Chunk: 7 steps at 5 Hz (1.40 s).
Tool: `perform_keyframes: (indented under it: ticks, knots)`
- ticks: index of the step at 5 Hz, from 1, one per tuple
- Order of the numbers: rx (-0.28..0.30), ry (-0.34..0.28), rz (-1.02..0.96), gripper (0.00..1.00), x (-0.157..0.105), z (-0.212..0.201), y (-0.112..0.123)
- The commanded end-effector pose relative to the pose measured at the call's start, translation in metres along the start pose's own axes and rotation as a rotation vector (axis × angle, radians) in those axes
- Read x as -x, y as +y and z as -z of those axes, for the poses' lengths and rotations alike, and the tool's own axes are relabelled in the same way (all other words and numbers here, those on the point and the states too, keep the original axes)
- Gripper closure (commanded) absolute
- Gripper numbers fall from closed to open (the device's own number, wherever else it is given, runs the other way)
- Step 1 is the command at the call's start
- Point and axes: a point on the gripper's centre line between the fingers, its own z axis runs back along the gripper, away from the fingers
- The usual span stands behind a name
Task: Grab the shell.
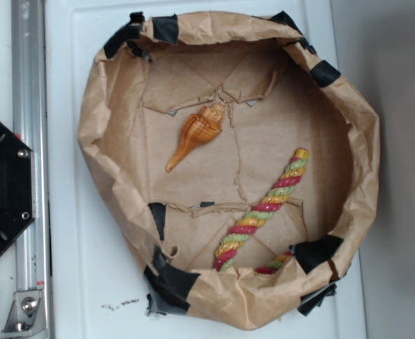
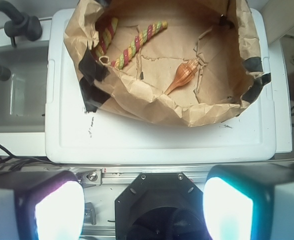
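Shell [image 1: 195, 134] lies flat near the middle of your paper-lined basin [image 1: 94, 120], point outward, well apart from the rope [image 1: 264, 210], so access is free. Your claw [image 2: 144, 210] waits high above, spread wide.

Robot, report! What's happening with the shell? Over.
End effector open, high above, holding nothing. Shell lying free in paper basket. Rope apart from it; nothing in the way.
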Motion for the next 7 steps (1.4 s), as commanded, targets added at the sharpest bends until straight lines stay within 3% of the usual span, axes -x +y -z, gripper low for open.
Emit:
perform_keyframes:
  ticks: [1,2,3,4,5,6,7]
  knots:
    - [-0.136,-0.114,-0.254,0.0,-0.078,0.099,0.054]
    - [-0.193,-0.142,-0.499,0.0,-0.103,0.125,0.066]
    - [-0.236,-0.096,-0.745,0.0,-0.096,0.146,0.07]
    - [-0.268,-0.014,-0.863,0.0,-0.092,0.18,0.075]
    - [-0.191,0.01,-0.787,0.0,-0.085,0.207,0.082]
    - [-0.08,-0.055,-0.663,0.0,-0.091,0.218,0.091]
    - [-0.099,-0.067,-0.642,0.0,-0.089,0.22,0.097]
